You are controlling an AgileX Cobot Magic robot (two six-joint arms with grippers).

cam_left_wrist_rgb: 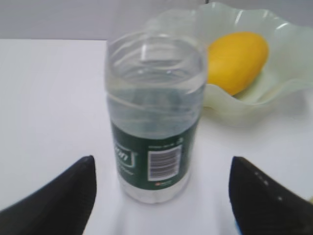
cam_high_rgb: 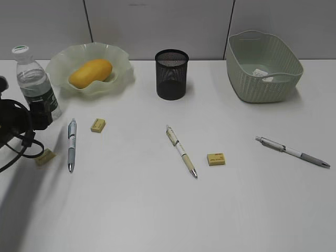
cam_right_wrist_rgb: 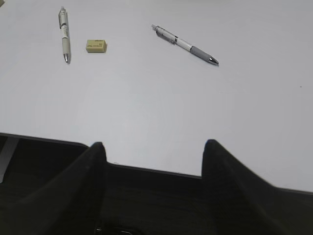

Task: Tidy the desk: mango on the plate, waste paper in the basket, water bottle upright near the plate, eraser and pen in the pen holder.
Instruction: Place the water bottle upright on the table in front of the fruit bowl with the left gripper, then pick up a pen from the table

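White smooth desk; ribbed oval basket, mesh pen holder.

The light was even and bright over my desk. My left arm cast a soft dark shadow at the near-left edge. Up close, the water bottle looked blurred, my fingertips hazy.

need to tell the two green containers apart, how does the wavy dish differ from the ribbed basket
The plate is translucent pale green with a wavy ruffled rim, shallow and open; the basket is opaque sage green, deeper, with ribbed woven-look sides.
The plate holds the mango; the basket holds the waste paper.
The plate sits back left, the basket back right.
Both rest on the desk by the back wall.
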